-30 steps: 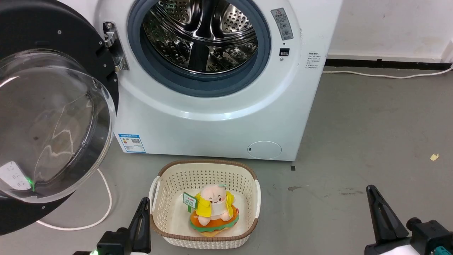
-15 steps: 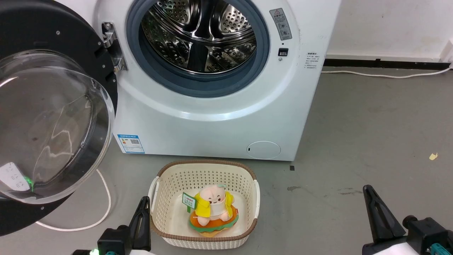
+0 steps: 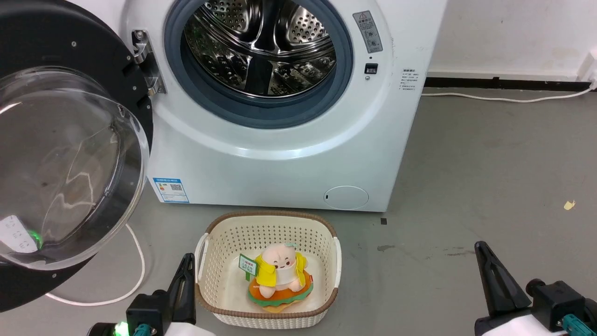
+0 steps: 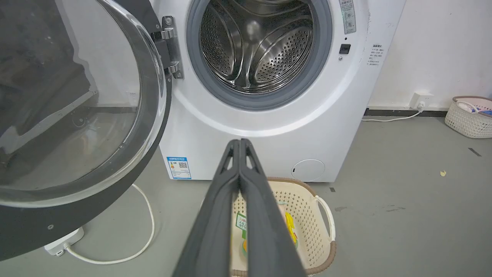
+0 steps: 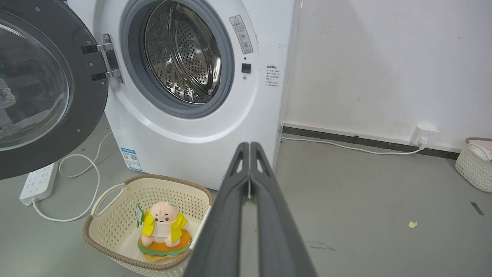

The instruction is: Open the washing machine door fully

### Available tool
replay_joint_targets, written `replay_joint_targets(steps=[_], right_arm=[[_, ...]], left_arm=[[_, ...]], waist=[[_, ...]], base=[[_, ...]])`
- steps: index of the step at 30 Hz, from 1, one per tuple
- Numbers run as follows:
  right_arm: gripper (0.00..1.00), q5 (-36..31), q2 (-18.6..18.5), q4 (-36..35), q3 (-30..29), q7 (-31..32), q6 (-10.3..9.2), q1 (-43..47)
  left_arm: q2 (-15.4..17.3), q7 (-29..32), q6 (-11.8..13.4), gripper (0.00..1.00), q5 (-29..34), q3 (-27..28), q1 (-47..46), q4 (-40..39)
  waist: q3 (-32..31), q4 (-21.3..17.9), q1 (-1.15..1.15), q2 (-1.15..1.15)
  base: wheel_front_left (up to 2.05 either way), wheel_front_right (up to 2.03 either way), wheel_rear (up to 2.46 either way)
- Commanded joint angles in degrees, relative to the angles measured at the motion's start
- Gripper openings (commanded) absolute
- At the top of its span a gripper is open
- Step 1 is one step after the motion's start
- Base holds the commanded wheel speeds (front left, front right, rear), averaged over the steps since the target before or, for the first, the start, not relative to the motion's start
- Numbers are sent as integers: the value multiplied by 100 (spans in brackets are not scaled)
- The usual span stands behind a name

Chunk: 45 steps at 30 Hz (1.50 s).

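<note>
The washing machine door (image 3: 70,154), glossy black with a bulging clear glass bowl, stands swung wide out to the left of the white machine (image 3: 289,135) on its hinge (image 3: 144,60). It is also in the left wrist view, door (image 4: 77,115), and the right wrist view, door (image 5: 42,84). The steel drum (image 3: 261,42) lies exposed. My left gripper (image 3: 185,270) is low at the bottom left, shut, clear of the door; its fingers (image 4: 240,154) press together. My right gripper (image 3: 480,256) is low at the bottom right, shut with fingers (image 5: 250,154) closed on nothing.
A cream basket (image 3: 205,261) holding a plush toy (image 3: 280,275) sits on the grey floor before the machine. A white cable (image 3: 135,261) and power strip (image 5: 36,184) lie under the door. Another basket (image 5: 474,165) stands by the wall at right, with a wall cable (image 3: 503,99).
The head view has shifted slightly, so everything sits a little left and the grippers a little higher. The door and the grippers look unchanged relative to the machine.
</note>
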Motion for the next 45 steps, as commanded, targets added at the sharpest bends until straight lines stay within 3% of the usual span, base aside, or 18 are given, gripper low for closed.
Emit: replay_joint_targets(steps=[1, 45], right_arm=[[0, -10, 10, 3, 15, 25, 1, -63], [0, -83, 21, 6, 165, 513, 3, -255]], left_arm=[[-34, 23, -29, 0, 49, 29, -59, -31], [-280, 538, -343, 0, 478, 457, -214, -177]], waist=[[0, -1, 0, 0], [-9, -89, 0, 0]], base=[[0, 0, 0], [0, 0, 0]])
